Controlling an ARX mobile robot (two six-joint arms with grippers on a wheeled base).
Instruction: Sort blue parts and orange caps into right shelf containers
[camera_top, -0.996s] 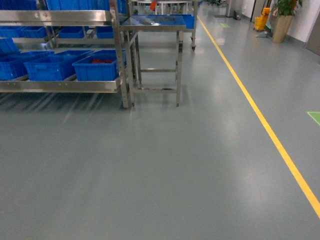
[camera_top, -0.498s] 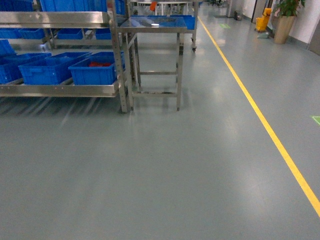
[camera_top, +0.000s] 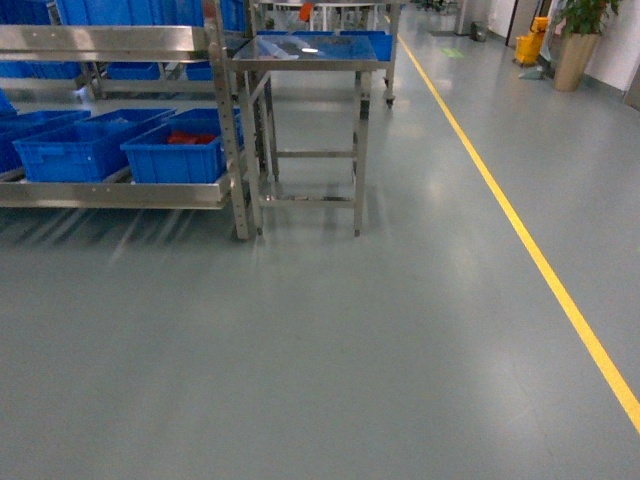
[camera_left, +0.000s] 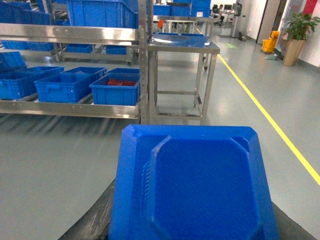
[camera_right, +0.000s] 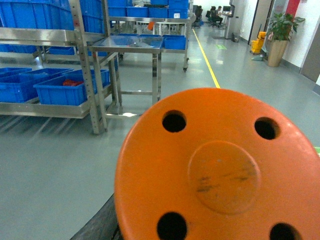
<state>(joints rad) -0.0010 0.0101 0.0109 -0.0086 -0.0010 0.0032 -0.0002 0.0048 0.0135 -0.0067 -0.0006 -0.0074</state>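
Observation:
A big blue part (camera_left: 200, 190) fills the lower half of the left wrist view. My left gripper (camera_left: 195, 232) is shut on it, and only black fingers show at its left and right edges. An orange cap (camera_right: 220, 170) with round holes fills the right wrist view, held in my shut right gripper (camera_right: 210, 235). The right shelf containers are bright blue crates (camera_top: 175, 155) on the steel shelf (camera_top: 120, 193) at the far left, several metres ahead. The nearest crate holds red-orange pieces (camera_top: 190, 139). Neither gripper shows in the head view.
A steel table (camera_top: 305, 60) with a blue tray stands just right of the shelf post (camera_top: 232, 120). A yellow floor line (camera_top: 520, 235) runs along the right. A potted plant (camera_top: 578, 40) and a yellow mop bucket (camera_top: 530, 45) stand far back right. Grey floor lies between me and the shelf.
Shelf, crates and table have slid lower and a little left in the head view and look nearer, so the base has rolled forward. No gripper appears in the earlier head frames.

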